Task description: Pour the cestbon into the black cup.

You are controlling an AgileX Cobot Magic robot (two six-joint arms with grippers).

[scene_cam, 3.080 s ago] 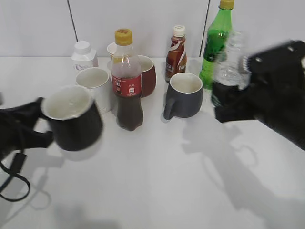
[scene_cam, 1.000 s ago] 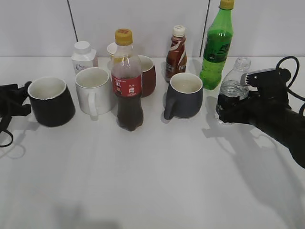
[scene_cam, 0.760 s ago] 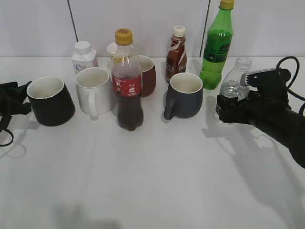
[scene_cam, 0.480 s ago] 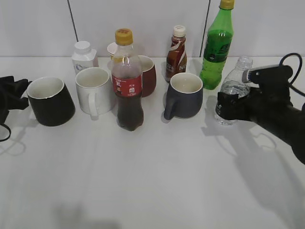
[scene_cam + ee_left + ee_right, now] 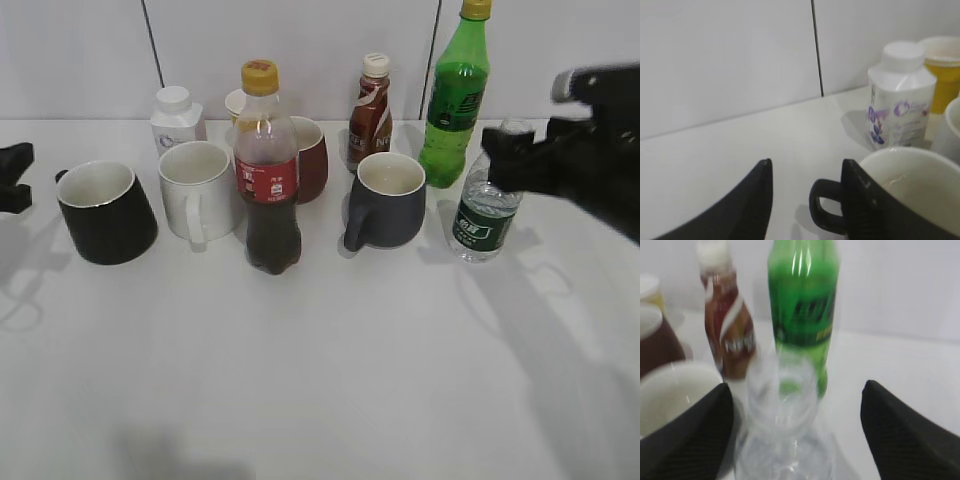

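1. The right gripper (image 5: 796, 435) has its two dark fingers (image 5: 687, 440) spread wide, one on each side of the cestbon (image 5: 485, 205), and they hold nothing; the blurred wrist view shows the bottle's open neck in the gap between them, with space on both sides.
2. From the exterior view, that gripper (image 5: 505, 165) hangs up by the bottle's neck, with its black arm running off to the right edge.
3. The cestbon stands upright on the white table (image 5: 330, 370), cap off, its dark green label facing out, just right of the grey-blue mug (image 5: 385, 200) and just in front of the tall green soda bottle (image 5: 452, 95).
4. The left gripper (image 5: 807, 200) is parted too, empty, with the black handle (image 5: 825, 207) of the black cup (image 5: 105, 212) between its fingers (image 5: 747, 205) but apart from them.
5. In the exterior view only a tip of that gripper (image 5: 12, 178) shows at the left edge, near the cup and not touching it.
6. The black cup sits upright at the far left of the row, its white inside visible, well apart from the cestbon.
7. Between them stand a white mug (image 5: 200, 188), a red-labelled cola bottle (image 5: 266, 170), a dark red mug (image 5: 310, 158) and a small brown bottle (image 5: 370, 100).
8. A white carton-shaped bottle (image 5: 900, 97) stands behind the white mug.
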